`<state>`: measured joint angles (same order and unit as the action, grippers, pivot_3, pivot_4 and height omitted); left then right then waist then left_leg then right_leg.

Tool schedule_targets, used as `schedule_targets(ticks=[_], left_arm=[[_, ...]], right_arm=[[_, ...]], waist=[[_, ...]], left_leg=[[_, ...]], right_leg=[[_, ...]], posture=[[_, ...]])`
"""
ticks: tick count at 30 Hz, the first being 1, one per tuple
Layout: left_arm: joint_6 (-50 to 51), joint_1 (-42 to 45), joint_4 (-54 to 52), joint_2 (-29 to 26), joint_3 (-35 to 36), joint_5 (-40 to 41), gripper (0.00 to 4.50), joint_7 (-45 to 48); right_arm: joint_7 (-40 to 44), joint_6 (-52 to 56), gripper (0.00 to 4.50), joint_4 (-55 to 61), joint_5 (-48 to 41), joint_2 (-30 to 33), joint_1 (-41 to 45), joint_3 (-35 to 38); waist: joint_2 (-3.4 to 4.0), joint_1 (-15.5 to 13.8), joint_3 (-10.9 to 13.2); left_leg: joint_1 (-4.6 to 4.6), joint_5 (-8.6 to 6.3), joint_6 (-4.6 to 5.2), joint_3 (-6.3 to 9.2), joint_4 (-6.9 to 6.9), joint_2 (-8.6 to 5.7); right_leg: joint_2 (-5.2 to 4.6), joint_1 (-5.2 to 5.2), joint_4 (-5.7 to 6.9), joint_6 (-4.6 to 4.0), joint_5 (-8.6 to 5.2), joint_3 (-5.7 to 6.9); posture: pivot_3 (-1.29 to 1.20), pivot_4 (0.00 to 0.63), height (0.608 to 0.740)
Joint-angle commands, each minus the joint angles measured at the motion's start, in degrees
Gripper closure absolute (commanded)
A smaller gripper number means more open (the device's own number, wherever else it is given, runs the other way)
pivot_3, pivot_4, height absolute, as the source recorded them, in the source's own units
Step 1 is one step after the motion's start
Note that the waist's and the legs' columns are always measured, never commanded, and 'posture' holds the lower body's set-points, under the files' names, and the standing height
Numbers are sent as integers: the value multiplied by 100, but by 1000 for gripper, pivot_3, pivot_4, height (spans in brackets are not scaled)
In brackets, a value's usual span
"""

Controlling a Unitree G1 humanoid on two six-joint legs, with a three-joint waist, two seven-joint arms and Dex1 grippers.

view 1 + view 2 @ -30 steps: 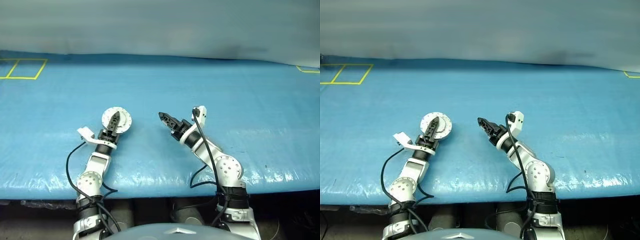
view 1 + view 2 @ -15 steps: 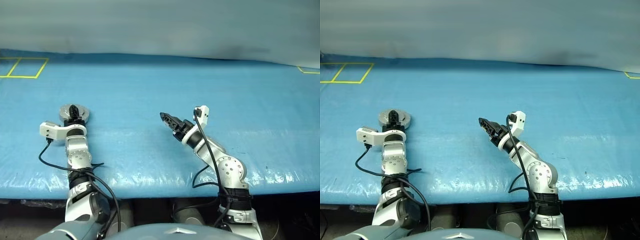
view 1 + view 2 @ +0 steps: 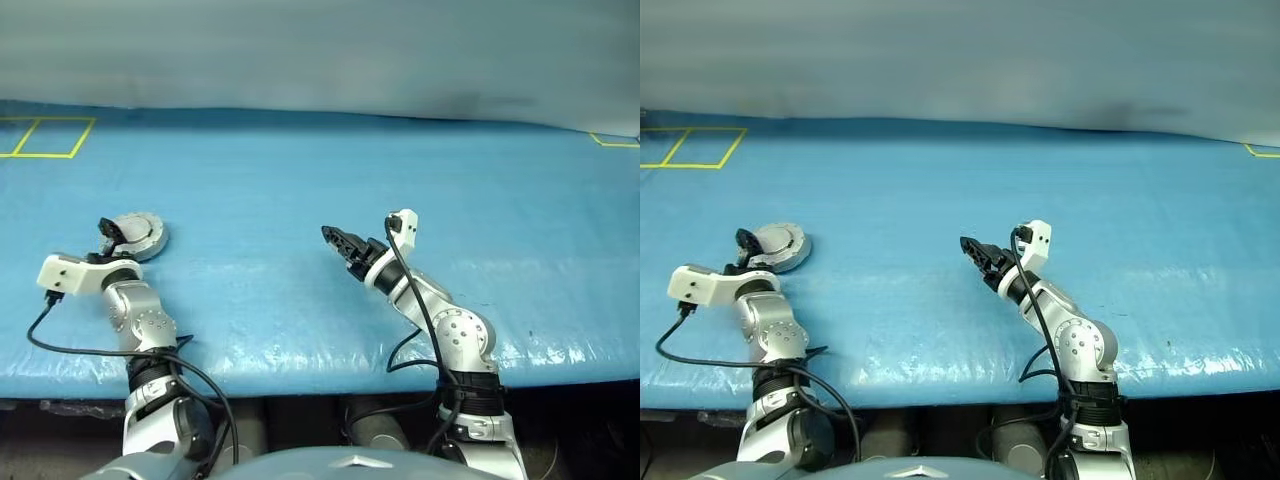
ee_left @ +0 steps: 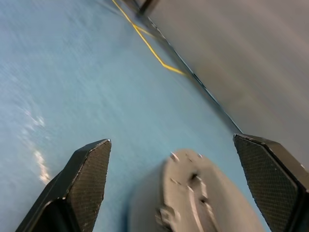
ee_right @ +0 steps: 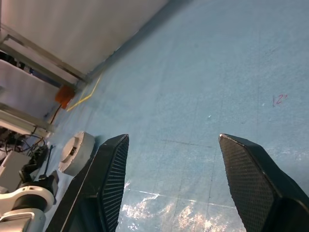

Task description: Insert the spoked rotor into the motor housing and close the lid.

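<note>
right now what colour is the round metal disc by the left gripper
Plain silver-grey round metal disc, clearest in the left wrist view.

Left gripper (image 4: 174, 179) jaws wide; right gripper (image 5: 169, 179) part open (empty).

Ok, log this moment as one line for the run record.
left hand: open, astride closed motor housing, released | right hand: open, empty, over blue table | lid: on

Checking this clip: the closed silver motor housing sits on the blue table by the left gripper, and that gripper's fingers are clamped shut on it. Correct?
Not quite. The left gripper is open: in the left wrist view its two fingers stand wide apart, clear of the motor housing, which lies between them on the blue table with the lid on.
</note>
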<state>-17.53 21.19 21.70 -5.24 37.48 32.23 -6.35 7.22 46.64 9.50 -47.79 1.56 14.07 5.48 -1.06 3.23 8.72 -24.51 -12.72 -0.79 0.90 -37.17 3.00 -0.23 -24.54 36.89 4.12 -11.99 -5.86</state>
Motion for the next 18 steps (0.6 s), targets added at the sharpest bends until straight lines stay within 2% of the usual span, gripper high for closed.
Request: schedule_targets(ticks=[1, 5, 10, 13, 18], left_arm=[[-432, -67, -466, -124, -293, -660, 31, -69], [-457, -206, -1076, -261, -1273, -1084, 31, 943], [419, -537, -1590, -782, -3038, -1335, 31, 2937], [992, -653, -1563, -1137, -3883, -1691, 31, 3671], [1539, -786, -1596, -1455, -4552, -1970, 31, 4375]], right_arm=[[213, -364, 1305, 250, 335, 91, 27, -151], [597, -1954, 1305, 141, 1966, 598, -153, -826], [983, -3087, 1305, -222, 2876, 1091, -264, -917], [1326, -3173, 1305, -398, 3070, 1467, -312, -892], [1765, -3136, 1305, -466, 3175, 1836, -472, -883]], waist=[[-1, -28, -1], [-7, -90, -4], [1, -98, -9], [6, -46, -10], [7, 50, -7]], left_leg=[[0, 0, 0, -1, -1, -2], [-1, 1, -2, -4, -3, -6], [3, 5, -7, -11, -3, -7], [13, 4, -6, -18, 1, -6], [16, 4, -5, -16, 4, 5]], right_leg=[[-2, 1, 0, 1, 0, 0], [-6, 2, -5, 10, -3, 0], [-9, 3, -4, 3, -8, -3], [-7, 4, -2, 0, -11, -10], [6, -1, 7, 2, -15, -11]], posture=[[0, 150, 740], [0, 150, 740], [0, 150, 740], [0, 150, 740], [0, 150, 740]])
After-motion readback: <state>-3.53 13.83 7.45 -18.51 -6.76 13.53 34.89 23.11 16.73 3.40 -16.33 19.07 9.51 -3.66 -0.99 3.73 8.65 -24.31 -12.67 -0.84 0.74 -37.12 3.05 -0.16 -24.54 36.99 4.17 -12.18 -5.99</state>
